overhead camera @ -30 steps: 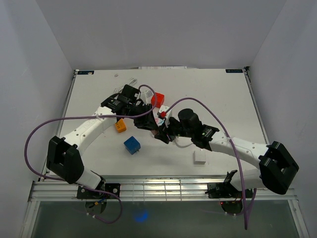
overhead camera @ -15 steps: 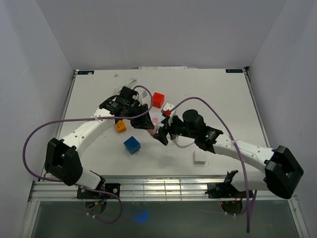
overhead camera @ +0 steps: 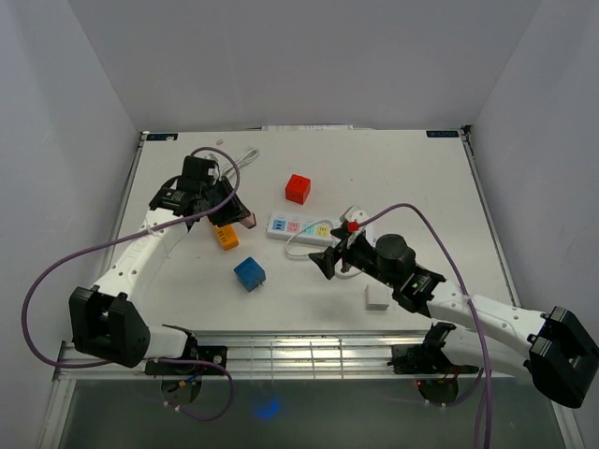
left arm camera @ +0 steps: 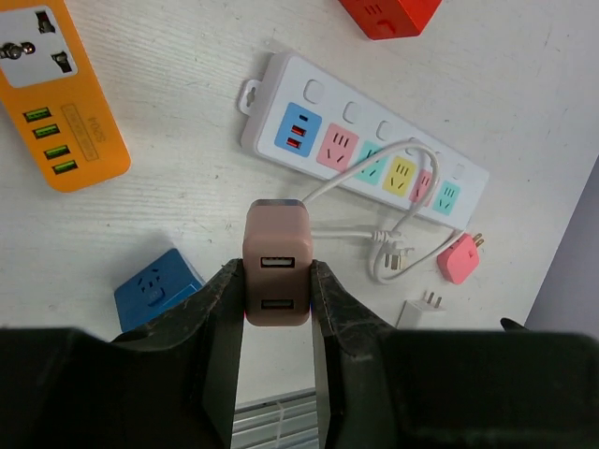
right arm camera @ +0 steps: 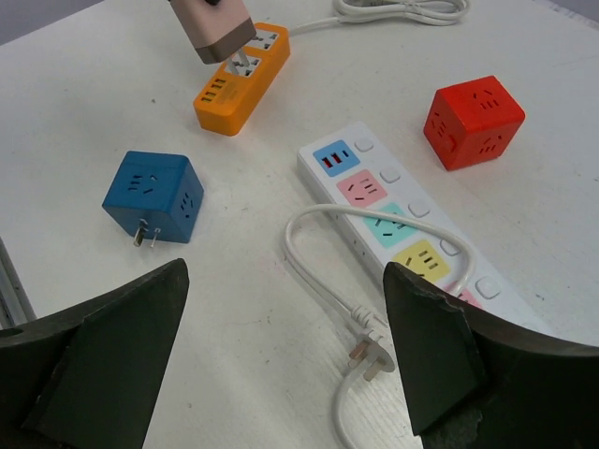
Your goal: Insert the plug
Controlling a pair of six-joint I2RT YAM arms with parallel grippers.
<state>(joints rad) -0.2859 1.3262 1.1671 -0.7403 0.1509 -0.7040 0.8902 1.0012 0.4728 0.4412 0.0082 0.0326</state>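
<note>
Left gripper [left arm camera: 277,292] carries the pink charger plug [left arm camera: 277,262] over the table [overhead camera: 421,178], apparently lining up for a socket.
The white power strip [overhead camera: 301,227] lies mid-table. The right gripper [right arm camera: 285,309] hovers near it, jaws wide apart and empty, probably to keep clear. The left gripper is clamped on the plug's sides, which leaves the prongs free high over the table. The plug's long axis is near upright and slightly tilted, prongs down, USB ports up.
</note>
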